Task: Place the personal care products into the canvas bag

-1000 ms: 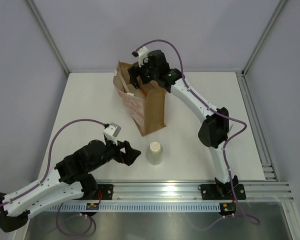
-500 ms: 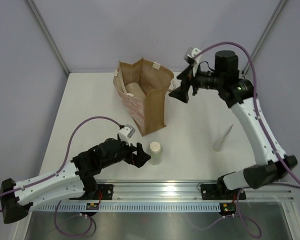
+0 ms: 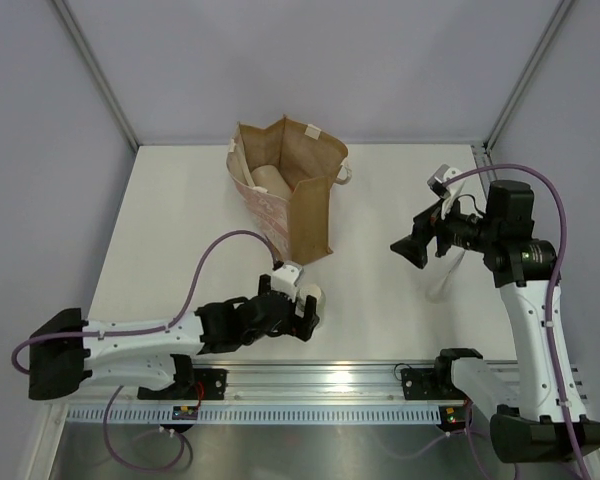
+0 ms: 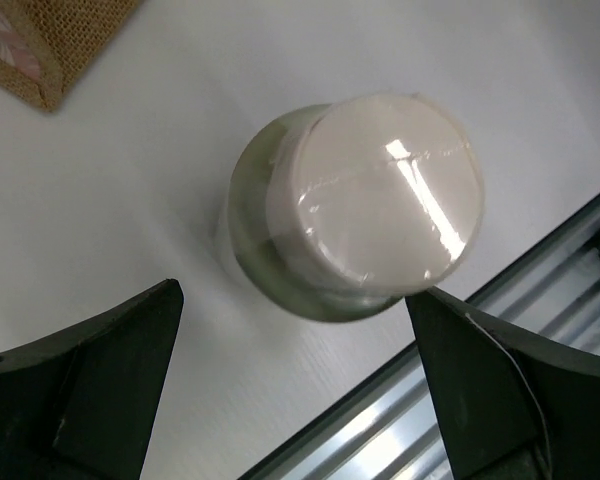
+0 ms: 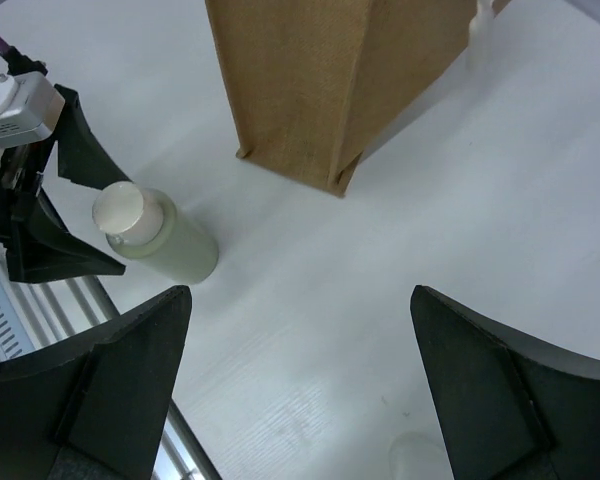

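Observation:
The cream cylinder (image 4: 365, 205) stands upright on the table, and also shows in the right wrist view (image 5: 160, 240). My left gripper (image 4: 292, 290) is open, with one finger on each side of the cylinder, not closed on it; from above it is at the front centre (image 3: 302, 312). The canvas bag (image 3: 300, 205) stands upright behind it, with a peach-coloured item (image 3: 270, 180) inside. My right gripper (image 3: 408, 248) is open and empty, in the air to the right of the bag. The thin clear bottle (image 3: 439, 290) stands under the right arm, partly hidden.
The aluminium rail (image 3: 380, 380) runs along the table's near edge, just in front of the cylinder. The bag's lower corner (image 4: 50, 40) lies left of and beyond the cylinder. Frame posts stand at the back corners.
My left gripper has slid right until its fingers straddle the cream cylinder. My right arm has swung from over the bag out to the right and toward the front, empty.

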Robot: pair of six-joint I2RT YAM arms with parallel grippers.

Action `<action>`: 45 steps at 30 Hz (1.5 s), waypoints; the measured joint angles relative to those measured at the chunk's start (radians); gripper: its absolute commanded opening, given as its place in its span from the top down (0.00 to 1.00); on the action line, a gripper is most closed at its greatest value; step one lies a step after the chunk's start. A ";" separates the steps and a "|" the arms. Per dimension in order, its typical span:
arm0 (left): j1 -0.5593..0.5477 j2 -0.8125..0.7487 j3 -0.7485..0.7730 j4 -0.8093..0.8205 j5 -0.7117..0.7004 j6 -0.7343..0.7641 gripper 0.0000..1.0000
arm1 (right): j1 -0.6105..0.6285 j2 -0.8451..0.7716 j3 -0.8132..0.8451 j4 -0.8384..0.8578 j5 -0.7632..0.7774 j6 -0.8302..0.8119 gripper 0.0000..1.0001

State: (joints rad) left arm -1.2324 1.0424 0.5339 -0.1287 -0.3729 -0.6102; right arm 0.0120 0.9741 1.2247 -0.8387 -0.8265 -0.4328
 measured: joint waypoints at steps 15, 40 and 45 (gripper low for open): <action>-0.035 0.334 0.223 -0.011 -0.255 -0.037 0.24 | -0.061 -0.242 -0.192 0.000 0.004 0.040 0.00; 0.402 0.055 0.628 -0.207 0.175 0.049 1.00 | -0.119 -0.372 -0.292 0.066 0.003 0.100 0.00; 0.603 0.178 0.862 -0.152 0.238 0.015 1.00 | -0.125 -0.377 -0.306 0.069 0.003 0.101 0.00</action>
State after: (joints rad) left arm -0.6296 1.2201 1.3960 -0.2806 -0.1352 -0.5949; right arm -0.1127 0.5972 0.9188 -0.7700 -0.8234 -0.3317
